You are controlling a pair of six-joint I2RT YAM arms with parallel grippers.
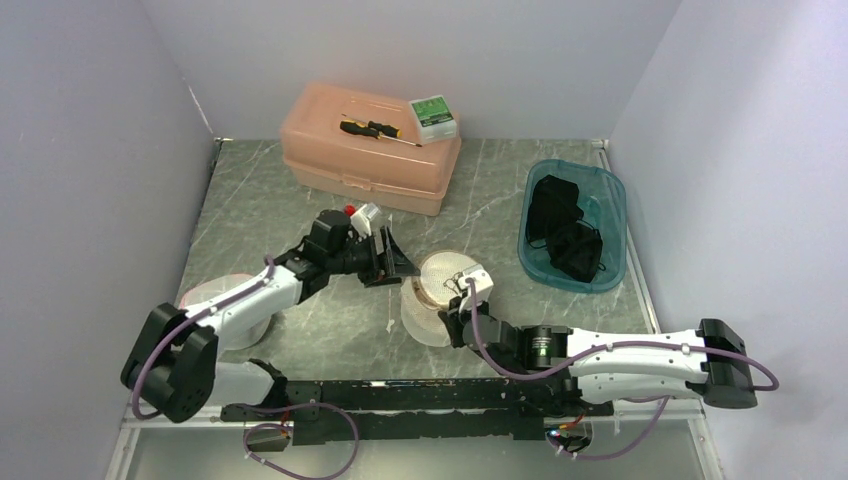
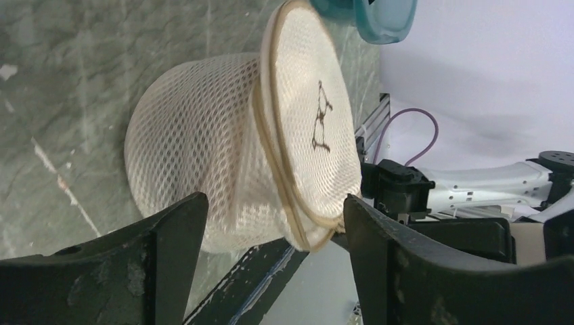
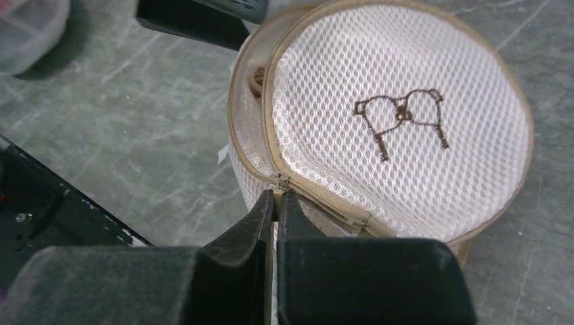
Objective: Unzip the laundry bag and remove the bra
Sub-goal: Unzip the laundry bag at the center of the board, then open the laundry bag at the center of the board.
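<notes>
The laundry bag (image 1: 436, 298) is a round white mesh drum with a tan zipper and a brown bra emblem on its lid (image 3: 399, 115). My right gripper (image 3: 276, 198) is shut on the zipper pull (image 3: 279, 181) at the bag's near rim; from above it (image 1: 461, 300) sits at the bag's right front. The zipper gapes on the left side, where a brownish bit (image 3: 257, 78) shows; the bra is otherwise hidden inside. My left gripper (image 2: 274, 203) is open, its fingers spread just short of the bag (image 2: 203, 142), at the bag's left (image 1: 397, 263).
At the back stands a pink toolbox (image 1: 370, 155) carrying a screwdriver (image 1: 378, 130) and a small green box (image 1: 433, 115). A teal bin (image 1: 610, 195) with black items is at the right. A clear pink-rimmed container (image 1: 210, 293) lies by the left arm. A black rail (image 1: 420, 393) runs along the near edge.
</notes>
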